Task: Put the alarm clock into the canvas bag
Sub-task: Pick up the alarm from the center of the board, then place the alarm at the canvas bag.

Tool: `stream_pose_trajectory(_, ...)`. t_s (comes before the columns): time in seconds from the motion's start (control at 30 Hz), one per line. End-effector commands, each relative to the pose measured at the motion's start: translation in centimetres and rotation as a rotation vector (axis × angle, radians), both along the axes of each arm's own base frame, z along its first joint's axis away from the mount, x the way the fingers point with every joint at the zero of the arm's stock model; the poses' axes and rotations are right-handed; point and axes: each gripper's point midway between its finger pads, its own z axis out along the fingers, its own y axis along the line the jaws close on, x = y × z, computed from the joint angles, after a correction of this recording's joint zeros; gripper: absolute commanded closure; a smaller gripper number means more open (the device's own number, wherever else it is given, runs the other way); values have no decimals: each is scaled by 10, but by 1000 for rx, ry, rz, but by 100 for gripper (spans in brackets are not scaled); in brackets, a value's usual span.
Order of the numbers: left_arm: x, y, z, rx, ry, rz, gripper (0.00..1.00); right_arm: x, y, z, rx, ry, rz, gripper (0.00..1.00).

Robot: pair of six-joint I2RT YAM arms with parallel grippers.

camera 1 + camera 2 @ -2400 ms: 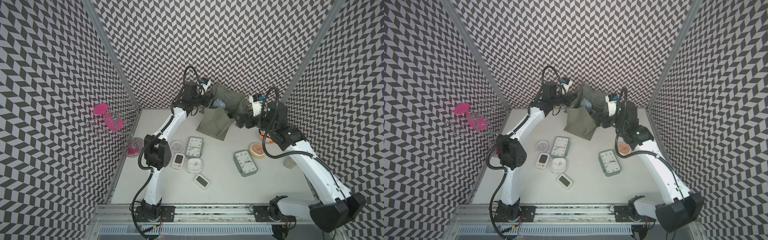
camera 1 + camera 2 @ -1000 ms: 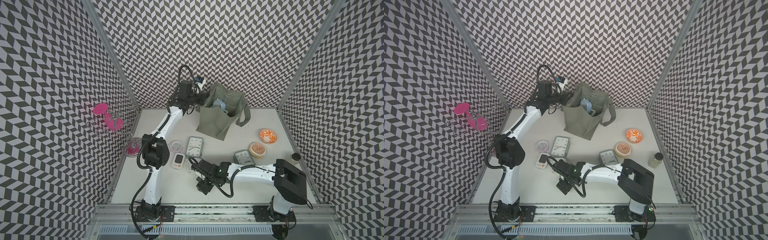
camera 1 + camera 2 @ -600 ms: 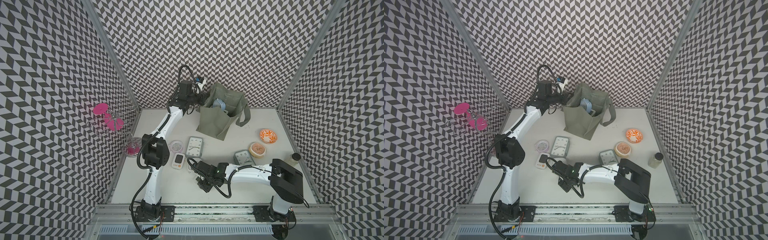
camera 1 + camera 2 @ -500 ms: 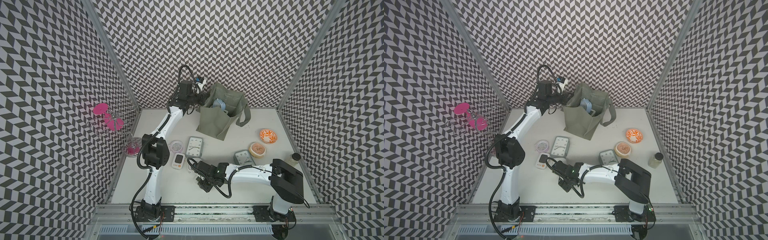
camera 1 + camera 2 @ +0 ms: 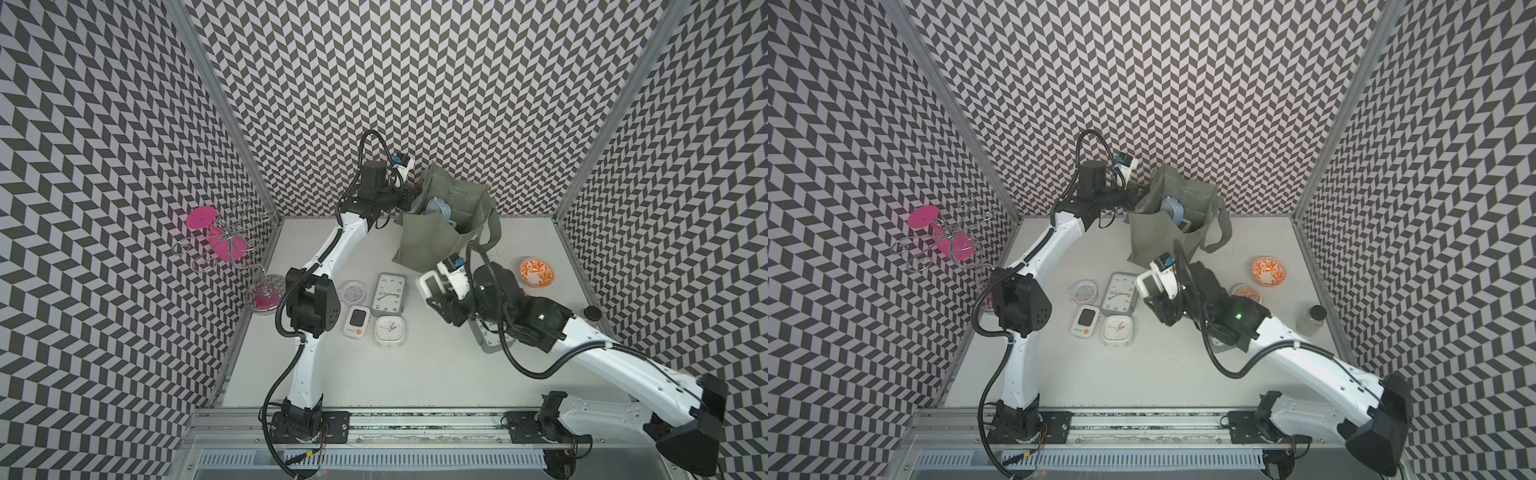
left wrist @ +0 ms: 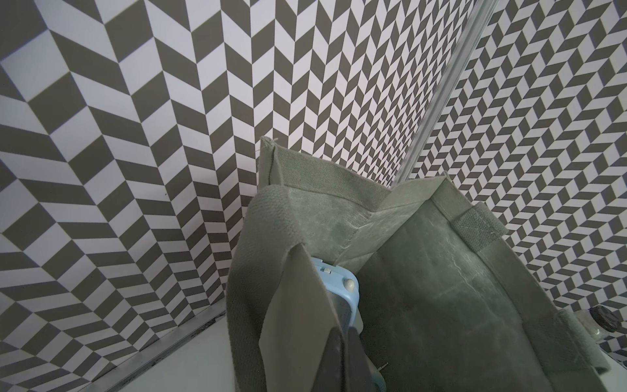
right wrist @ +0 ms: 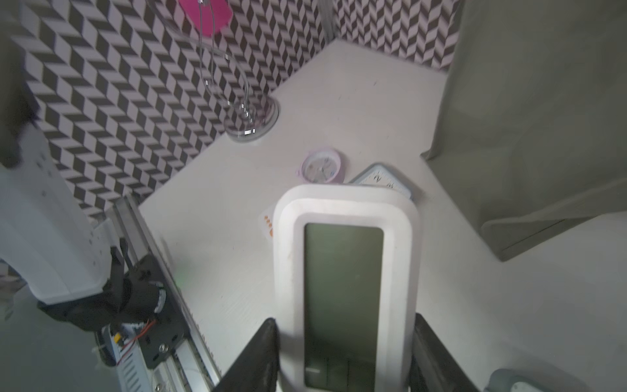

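Observation:
A white digital alarm clock [image 7: 344, 264] with a dark grey screen sits between the fingers of my right gripper [image 7: 344, 322], which is shut on its two long sides. In both top views this alarm clock [image 5: 432, 284] [image 5: 1148, 284] hangs above the table, just in front of the canvas bag [image 5: 428, 245] [image 5: 1150, 237]. The bag stands upright at the back with its mouth open and a light blue clock [image 5: 438, 208] [image 6: 339, 281] inside. My left gripper [image 5: 409, 195] [image 6: 342, 353] is shut on the bag's rim fabric [image 6: 295, 305].
On the table lie a grey-green rectangular clock [image 5: 389, 293], a white square clock [image 5: 390, 330], a small white digital clock [image 5: 357, 327] and a pink round clock [image 5: 352, 291]. Another grey clock [image 5: 490, 338] lies under the right arm. An orange bowl [image 5: 536, 272], a jar [image 5: 1312, 320] and a pink wire stand [image 5: 212, 237] flank them.
My right arm has risen from low over the table's front and swung back toward the bag, carrying the white digital clock. The left gripper has kept its hold on the bag.

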Motion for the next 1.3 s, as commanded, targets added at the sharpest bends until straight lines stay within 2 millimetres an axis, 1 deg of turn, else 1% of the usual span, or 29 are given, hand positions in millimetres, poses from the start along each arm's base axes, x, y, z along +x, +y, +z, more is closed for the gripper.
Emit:
stream_pose_trajectory(0.0,-1,-10,13,-27,-38,-35,100,28,-8,76,124,-186,-6,53)
stream_pose_trajectory(0.1,-3,-11,14,-32,-37,-42,100,58,-21,109,126,-243,-56,53)
stream_pose_trajectory(0.2,-4,-12,16,-32,-42,-44,100,92,-29,134,130,-274,-105,53)
stream_pose_trajectory(0.27,-5,-14,18,-32,-45,-46,100,115,-35,144,132,-283,-133,53)
stream_pose_trajectory(0.33,-7,-14,20,-32,-49,-48,100,138,-43,150,132,-282,-166,53)
stream_pose_trajectory(0.43,-7,-15,21,-36,-51,-49,100,170,-53,150,144,-259,-203,54)
stream_pose_trajectory(0.5,-8,-15,23,-37,-54,-52,100,189,-59,144,147,-234,-229,54)
stream_pose_trajectory(0.67,-10,-18,25,-40,-61,-57,100,213,-57,133,129,-218,-237,53)
stream_pose_trajectory(0.83,-15,-22,27,-36,-69,-64,100,236,-51,114,98,-180,-247,53)
stream_pose_trajectory(0.93,-16,-25,27,-33,-70,-68,100,252,-53,96,51,-155,-280,54)
stream_pose_trajectory(1.03,-18,-28,27,-30,-71,-69,100,262,-52,72,-15,-130,-276,54)
stream_pose_trajectory(1.27,-17,-28,25,-24,-69,-62,100,286,-63,14,-192,-75,-317,53)
